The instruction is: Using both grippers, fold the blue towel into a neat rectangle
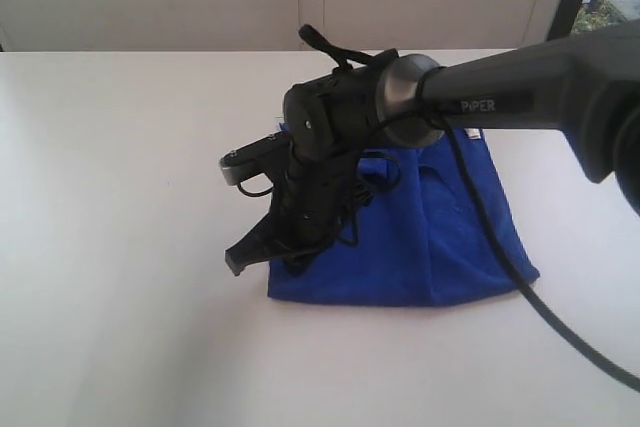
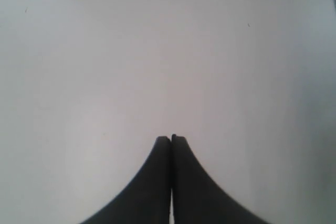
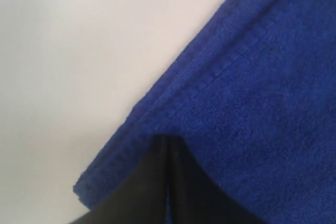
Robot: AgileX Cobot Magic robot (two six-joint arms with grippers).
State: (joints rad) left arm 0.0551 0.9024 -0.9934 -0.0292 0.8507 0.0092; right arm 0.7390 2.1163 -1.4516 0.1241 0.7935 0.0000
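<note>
White surface (image 1: 120, 197) spreads bare across the left of the exterior view. The left tool (image 2: 171, 139) hangs over bare surface with its fingers pressed together, gripping nothing; the exterior view does not show it. Toward the middle, the right tool (image 3: 169, 139) reaches across from the right. Its fingers are also pressed together, and its tip sits over the left near corner of the blue towel (image 1: 440, 237). Whether it touches the pile I cannot tell. The towel lies right of centre, doubled into a compact, slightly skewed block with stacked hems along one edge.

The step in hand looks like dragging the whole towel toward the near left. Doing it well means keeping the stacked hems flush without dragging the top layer off the rest. Open room is wide to the left and on the near side. On the right, a black cable (image 1: 520, 282) crosses the towel's corner and could snag it.
</note>
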